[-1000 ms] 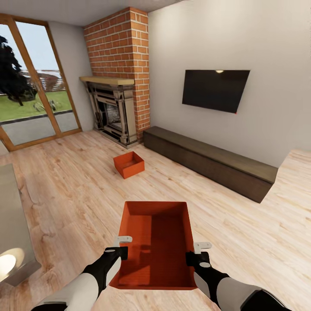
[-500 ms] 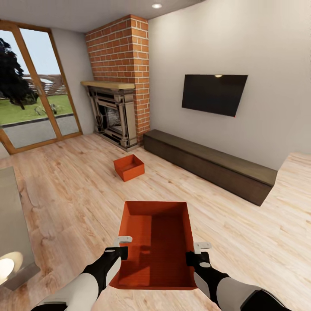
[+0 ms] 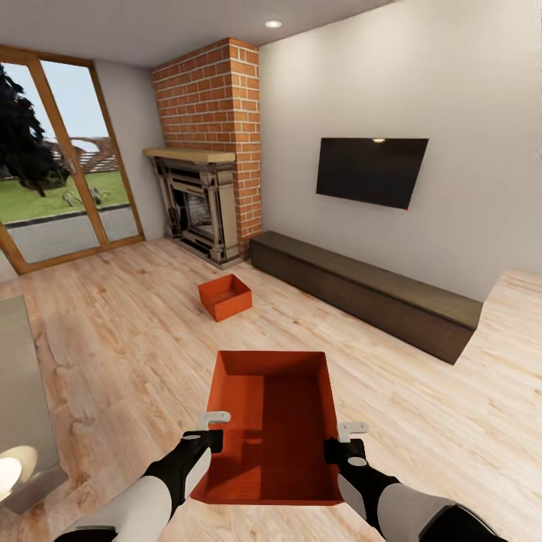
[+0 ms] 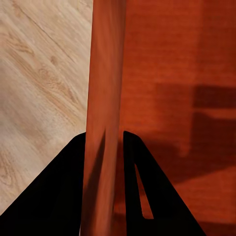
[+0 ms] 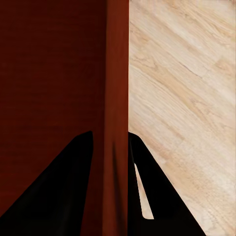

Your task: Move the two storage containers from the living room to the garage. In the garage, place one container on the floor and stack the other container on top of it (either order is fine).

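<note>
I am in the living room, with one bin (image 3: 275, 425) held between my tools: my left tool (image 4: 104, 147) pinches its left wall, my right tool (image 5: 116, 145) its right wall. It is empty. The second bin (image 3: 224, 296), also empty, sits on the wood floor (image 3: 113, 331) well ahead of my tools, near the fireplace (image 3: 197, 203). By my judgement nothing has reached the garage yet; both carries and the stacking remain.
</note>
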You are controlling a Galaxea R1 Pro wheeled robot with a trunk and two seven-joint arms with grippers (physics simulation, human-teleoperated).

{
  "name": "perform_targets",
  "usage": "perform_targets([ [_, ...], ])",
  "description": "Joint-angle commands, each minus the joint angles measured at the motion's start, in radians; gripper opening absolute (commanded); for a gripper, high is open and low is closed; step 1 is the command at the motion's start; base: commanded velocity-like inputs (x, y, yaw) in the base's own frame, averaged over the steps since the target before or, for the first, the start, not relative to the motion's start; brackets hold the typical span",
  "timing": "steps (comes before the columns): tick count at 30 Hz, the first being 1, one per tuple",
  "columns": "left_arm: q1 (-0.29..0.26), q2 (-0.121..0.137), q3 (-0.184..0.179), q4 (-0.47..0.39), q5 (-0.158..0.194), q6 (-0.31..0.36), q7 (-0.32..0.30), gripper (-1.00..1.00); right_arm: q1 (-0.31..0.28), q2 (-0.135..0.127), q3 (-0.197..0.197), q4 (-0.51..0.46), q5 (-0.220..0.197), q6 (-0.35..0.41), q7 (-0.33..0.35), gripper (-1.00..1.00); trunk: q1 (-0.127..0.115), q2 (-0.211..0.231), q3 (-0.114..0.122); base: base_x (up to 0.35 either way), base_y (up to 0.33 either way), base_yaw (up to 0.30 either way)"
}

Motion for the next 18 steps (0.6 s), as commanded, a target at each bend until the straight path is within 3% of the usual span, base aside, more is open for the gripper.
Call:
perform_targets([
  [1,-0.001,0.0,0.009,-0.002,-0.02,0.008,0.016,-1.0,-0.001,-0.007,-0.002,0.001,-0.014,-0.008,-0.006,-1.0,0.001,-0.002,0.0,0.0,0.0,0.0],
  [18,-0.001,-0.001,0.009,-0.002,-0.02,0.008,0.016,-1.0,-0.001,-0.007,-0.002,0.001,-0.014,-0.008,-0.006,-1.0,0.001,-0.002,0.026,0.0,0.0,0.0],
])
